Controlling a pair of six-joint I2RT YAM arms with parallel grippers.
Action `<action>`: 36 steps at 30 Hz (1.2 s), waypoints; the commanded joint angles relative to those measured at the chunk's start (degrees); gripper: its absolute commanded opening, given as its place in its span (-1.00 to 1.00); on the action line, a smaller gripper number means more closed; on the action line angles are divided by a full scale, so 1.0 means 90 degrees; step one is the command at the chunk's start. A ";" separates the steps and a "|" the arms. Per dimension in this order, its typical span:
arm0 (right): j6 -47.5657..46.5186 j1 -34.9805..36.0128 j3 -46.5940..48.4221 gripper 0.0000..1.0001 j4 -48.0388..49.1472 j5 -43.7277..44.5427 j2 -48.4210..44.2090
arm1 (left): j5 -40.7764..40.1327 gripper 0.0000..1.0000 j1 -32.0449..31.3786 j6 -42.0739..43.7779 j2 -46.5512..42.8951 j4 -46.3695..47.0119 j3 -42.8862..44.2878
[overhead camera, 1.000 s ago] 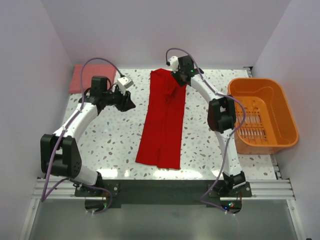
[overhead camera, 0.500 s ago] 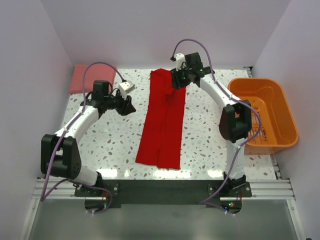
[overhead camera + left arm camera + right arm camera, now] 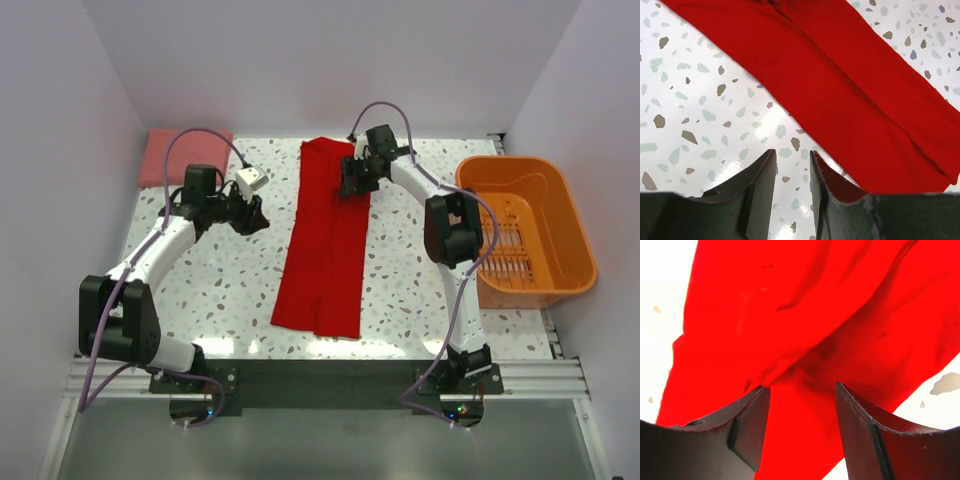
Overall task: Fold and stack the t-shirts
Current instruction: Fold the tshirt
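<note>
The red t-shirt is laid as 1 long strip along the surface, seemingly readied for a crosswise fold. The right pincer is held wide apart and empty over its far end. The left pincer, only slightly parted and empty, is held just beside it.

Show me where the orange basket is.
In the overhead view, the orange basket sits at the right edge of the table, just beyond the right arm, apart from the red t-shirt in the middle.

The left arm and right arm have white links, black joints and lilac cables; the dark, flat fingers show scuffed edges.
</note>
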 commanded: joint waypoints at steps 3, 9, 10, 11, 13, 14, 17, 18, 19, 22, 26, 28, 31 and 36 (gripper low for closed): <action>0.0403 -0.0080 0.0380 0.15 0.0329 -0.1028 -0.0078 | 0.0010 -0.24 -0.0013 0.0137 -0.0097 -0.0020 -0.0067; 0.0617 -0.0159 0.0332 0.18 0.0436 -0.1616 -0.0137 | 0.0078 -0.24 -0.0013 0.0059 -0.0058 0.0078 -0.0135; 0.0685 -0.0178 0.0351 0.18 0.0456 -0.1539 -0.0098 | 0.0088 -0.24 -0.0013 0.0040 -0.0067 0.0097 -0.0136; 0.0715 -0.0169 0.0419 0.18 0.0446 -0.1499 -0.0020 | 0.0068 -0.24 -0.0013 0.0020 -0.0058 0.0107 -0.0136; 0.0754 -0.0178 0.0468 0.14 0.0436 -0.1353 0.0058 | 0.0068 -0.24 -0.0013 0.0030 -0.0058 0.0088 -0.0106; 0.0754 -0.0188 0.0478 0.11 0.0456 -0.1333 0.0097 | 0.0049 -0.24 -0.0013 0.0059 -0.0067 0.0078 -0.0087; 0.0784 -0.0227 0.0478 -0.02 0.0456 -0.1274 0.0107 | 0.0029 -0.24 -0.0013 0.0108 -0.0029 0.0029 -0.0038; 0.0793 -0.0246 0.0488 -0.10 0.0465 -0.1265 0.0107 | 0.0019 -0.24 -0.0013 0.0108 -0.0019 0.0029 -0.0048; 0.0803 -0.0256 0.0469 -0.13 0.0466 -0.1236 0.0107 | 0.0029 -0.24 -0.0013 0.0117 0.0020 0.0039 -0.0038; 0.0823 -0.0325 0.0449 -0.50 0.0466 -0.1226 0.0108 | 0.0039 -0.24 -0.0013 0.0069 0.0069 0.0068 -0.0018; 0.0794 -0.0451 0.0283 -0.97 0.0495 -0.1333 -0.0039 | 0.0068 -0.24 -0.0013 0.0020 0.0147 0.0088 0.0050; 0.0764 -0.0500 0.0205 -1.00 0.0485 -0.1401 -0.0155 | 0.0078 -0.24 -0.0013 0.0020 0.0186 0.0107 0.0079; 0.0687 -0.0656 0.0078 -1.00 0.0437 -0.1431 -0.0292 | 0.0078 -0.24 -0.0014 0.0000 0.0225 0.0117 0.0089; 0.0501 -0.0735 -0.0049 -1.00 0.0271 -0.1295 -0.0400 | 0.0088 -0.24 -0.0013 0.0010 0.0245 0.0166 0.0050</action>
